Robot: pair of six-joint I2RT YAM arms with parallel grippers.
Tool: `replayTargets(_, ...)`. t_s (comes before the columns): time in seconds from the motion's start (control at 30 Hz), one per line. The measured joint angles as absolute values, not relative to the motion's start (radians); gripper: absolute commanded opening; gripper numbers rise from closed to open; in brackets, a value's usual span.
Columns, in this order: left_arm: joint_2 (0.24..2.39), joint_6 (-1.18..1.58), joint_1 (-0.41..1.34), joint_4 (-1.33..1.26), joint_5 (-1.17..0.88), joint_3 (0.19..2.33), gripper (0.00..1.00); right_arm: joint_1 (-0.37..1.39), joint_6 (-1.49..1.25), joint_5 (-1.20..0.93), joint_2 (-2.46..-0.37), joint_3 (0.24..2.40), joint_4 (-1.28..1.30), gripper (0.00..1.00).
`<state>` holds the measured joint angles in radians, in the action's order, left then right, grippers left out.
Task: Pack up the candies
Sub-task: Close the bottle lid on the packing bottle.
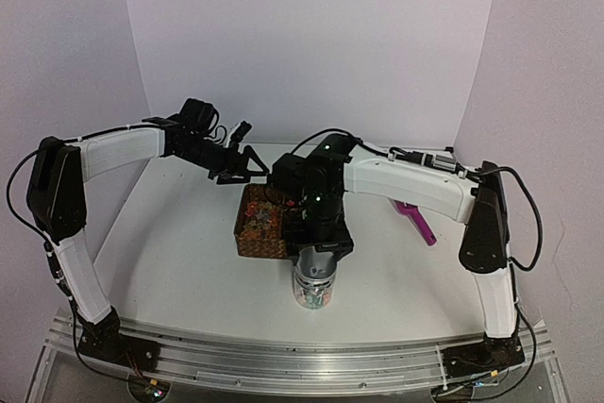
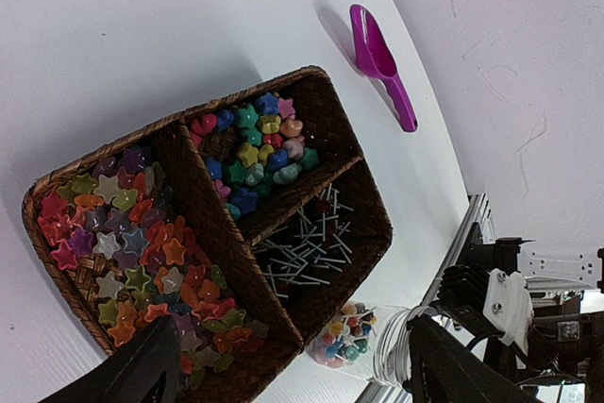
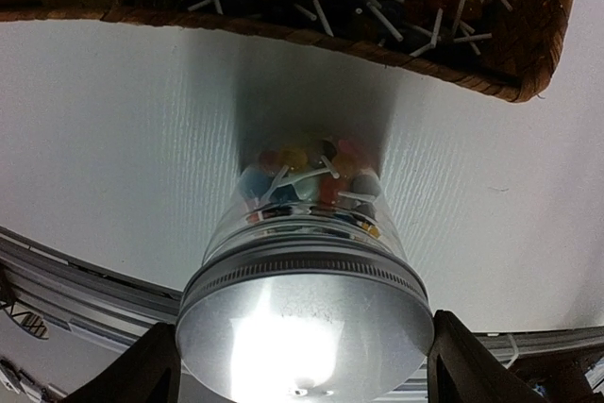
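A clear jar (image 1: 314, 286) with a silver lid (image 3: 307, 318) stands on the table just in front of a wicker basket (image 1: 247, 244). Inside the jar are small coloured candies (image 3: 311, 176) on white sticks. My right gripper (image 3: 307, 365) comes down from above, its fingers (image 3: 142, 370) pressed against both sides of the lid. The basket (image 2: 311, 75) has three compartments: star-shaped candies (image 2: 142, 233), rounded ones (image 2: 255, 148) and stick ones (image 2: 307, 243). My left gripper (image 2: 297, 375) hovers open above the basket's far end with nothing between its fingers.
A magenta scoop (image 1: 415, 219) lies on the table right of the basket, also visible in the left wrist view as the scoop (image 2: 377, 54). The metal rail (image 1: 302, 356) runs along the near table edge, close in front of the jar. White walls enclose the back and sides.
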<state>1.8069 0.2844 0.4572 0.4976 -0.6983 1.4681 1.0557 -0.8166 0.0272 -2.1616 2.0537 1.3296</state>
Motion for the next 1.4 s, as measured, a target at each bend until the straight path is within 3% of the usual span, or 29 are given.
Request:
replayTargets(0.6,1.807,0.284,0.457,0.498,-0.698,1.468,0.82,1.068,-0.786,0.005,-2.189,2.043,1.330,0.64)
replayTargets(0.9,1.807,0.284,0.457,0.498,-0.698,1.468,0.82,1.070,-0.781,0.005,-2.192,2.043,1.330,0.80)
replayTargets(1.03,1.807,0.284,0.457,0.498,-0.698,1.468,0.82,1.070,-0.781,0.005,-2.192,2.043,1.330,0.95)
replayTargets(1.4,1.807,0.284,0.457,0.498,-0.698,1.467,0.82,1.073,-0.773,0.003,-2.194,2.050,1.331,0.98)
